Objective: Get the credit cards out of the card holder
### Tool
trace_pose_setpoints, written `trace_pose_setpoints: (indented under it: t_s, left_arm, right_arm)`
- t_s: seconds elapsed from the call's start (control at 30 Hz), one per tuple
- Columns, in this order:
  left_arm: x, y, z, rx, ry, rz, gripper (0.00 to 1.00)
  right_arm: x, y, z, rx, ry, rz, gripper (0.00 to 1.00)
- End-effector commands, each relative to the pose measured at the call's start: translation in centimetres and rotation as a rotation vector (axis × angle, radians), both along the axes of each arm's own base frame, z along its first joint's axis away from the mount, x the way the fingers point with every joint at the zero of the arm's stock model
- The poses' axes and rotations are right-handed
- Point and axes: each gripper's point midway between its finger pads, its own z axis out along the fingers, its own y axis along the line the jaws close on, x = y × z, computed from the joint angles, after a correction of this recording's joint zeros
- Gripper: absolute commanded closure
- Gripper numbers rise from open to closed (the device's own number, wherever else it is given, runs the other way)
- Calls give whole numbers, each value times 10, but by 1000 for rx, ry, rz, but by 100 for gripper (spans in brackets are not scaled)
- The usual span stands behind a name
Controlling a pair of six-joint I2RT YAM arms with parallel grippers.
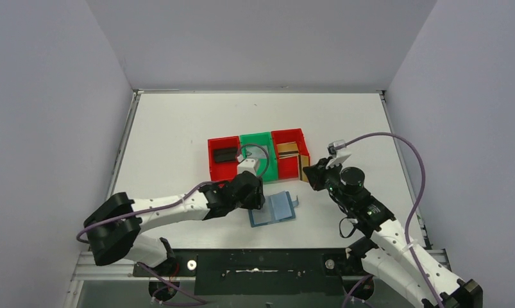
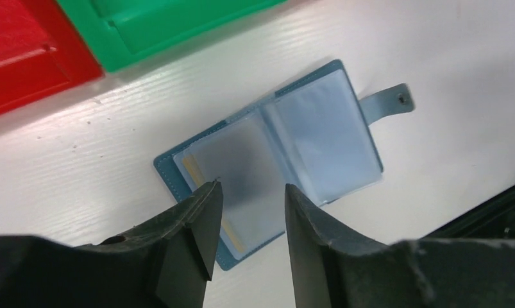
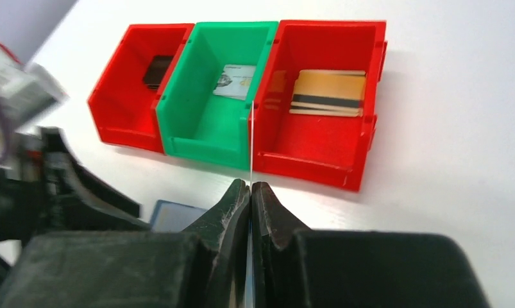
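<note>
The teal-blue card holder [image 1: 274, 208] lies open and flat on the table in front of the bins. In the left wrist view [image 2: 306, 135] it shows its lighter blue pockets, its snap tab [image 2: 389, 101] and a yellowish card edge [image 2: 192, 168] in the left pocket. My left gripper [image 2: 251, 186] is open and empty just above that left half. My right gripper [image 3: 250, 184] is shut on a thin card [image 3: 250, 141], seen edge-on, near the right red bin [image 1: 309, 172]. A black card [image 3: 157, 69], a silver-grey card [image 3: 234, 81] and a gold-brown card [image 3: 328, 93] lie in the bins.
Three bins stand in a row behind the card holder: a red bin [image 1: 222, 168], a green bin [image 1: 267, 168] and a second red bin [image 1: 287, 137]. Grey walls close the table on three sides. The black front rail [image 1: 261, 263] runs along the near edge.
</note>
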Motion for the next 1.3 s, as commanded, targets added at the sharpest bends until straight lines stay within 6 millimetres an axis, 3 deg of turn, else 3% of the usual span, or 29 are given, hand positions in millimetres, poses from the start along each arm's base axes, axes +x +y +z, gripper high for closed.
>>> trace_pose_setpoints:
  t_s: [0.0,0.13,0.27,0.4,0.47,0.6,1.0,1.27]
  left_arm:
    - [18,15,55,-72,-111,51,56]
    - [21,54,61,-90,-128,128,48]
    - [23,93,61,-103,-108,202,39]
    - [22,116,67,-126,-114,253,28]
    - [19,119,66,-146,-108,262,26]
    - [13,121,60,-152,-78,265,23]
    - [14,119,69,-171,-85,258,23]
    - [10,123,75,-195,-86,272,23]
  right_arm:
    - [29,2,45,-249,-307,97,99]
    - [45,16,38,-491,-377,247,100]
    - [67,15,20,-742,-381,317,100]
    - [85,18,6,-901,-432,430,100]
    - [95,17,-8,-984,-423,477,100]
    - [111,16,-13,-1063,-439,528,100]
    - [130,36,-27,-1087,-519,727,100]
    - [155,18,-65,-1186,-419,802,100]
